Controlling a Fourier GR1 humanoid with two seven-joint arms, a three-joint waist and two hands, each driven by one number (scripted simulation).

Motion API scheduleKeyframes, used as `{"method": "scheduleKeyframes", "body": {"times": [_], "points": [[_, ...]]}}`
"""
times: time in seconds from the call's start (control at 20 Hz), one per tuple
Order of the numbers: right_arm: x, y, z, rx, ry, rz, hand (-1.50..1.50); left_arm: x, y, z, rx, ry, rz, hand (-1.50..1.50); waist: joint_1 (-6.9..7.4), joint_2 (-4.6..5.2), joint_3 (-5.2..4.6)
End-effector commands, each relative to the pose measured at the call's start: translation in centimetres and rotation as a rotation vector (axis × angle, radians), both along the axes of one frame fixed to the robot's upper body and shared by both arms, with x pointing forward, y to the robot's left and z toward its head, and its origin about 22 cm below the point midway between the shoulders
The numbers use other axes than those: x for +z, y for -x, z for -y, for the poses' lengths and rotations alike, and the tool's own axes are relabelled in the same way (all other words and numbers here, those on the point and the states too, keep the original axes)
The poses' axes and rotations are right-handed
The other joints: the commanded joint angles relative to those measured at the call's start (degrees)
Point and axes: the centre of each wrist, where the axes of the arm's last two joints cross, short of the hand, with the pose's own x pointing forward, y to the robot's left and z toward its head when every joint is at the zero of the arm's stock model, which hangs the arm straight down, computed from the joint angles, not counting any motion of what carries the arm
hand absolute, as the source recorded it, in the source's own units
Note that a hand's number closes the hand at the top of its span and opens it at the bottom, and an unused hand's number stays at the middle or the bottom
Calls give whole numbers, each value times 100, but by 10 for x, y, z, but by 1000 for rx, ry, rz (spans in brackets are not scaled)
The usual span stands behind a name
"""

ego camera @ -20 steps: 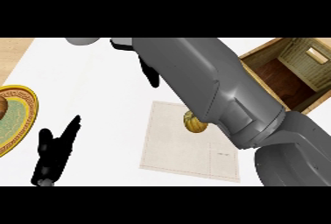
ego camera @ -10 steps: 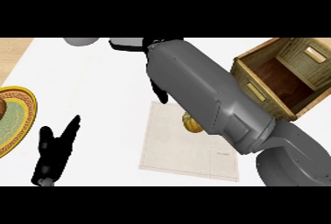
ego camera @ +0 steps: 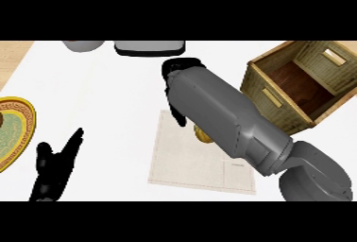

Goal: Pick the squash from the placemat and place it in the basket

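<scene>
Right hand over placemat, grip unclear, squash beneath its forearm, basket right, left hand relaxed, fingers straight

Kitchen: white counter, plate, placemat.

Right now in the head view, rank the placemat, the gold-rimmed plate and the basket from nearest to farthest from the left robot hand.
1. Gold-rimmed plate: at the left edge, just above and left of the left robot hand.
2. Placemat: in the middle, to the hand's right.
3. Basket: upper right, beyond the right forearm.
</scene>
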Motion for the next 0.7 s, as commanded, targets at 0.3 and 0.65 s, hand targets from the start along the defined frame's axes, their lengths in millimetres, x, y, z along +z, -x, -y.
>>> {"method": "scheduleKeyframes", "body": {"times": [0.3,0.65], "points": [[-33,7,11,-62,102,35,-150,-30,12,12,21,46,-89,0,-76,54,-68],[-48,28,1,-73,37,41,-150,-15,5,8,25,38,-69,0,-46,38,-64]]}}
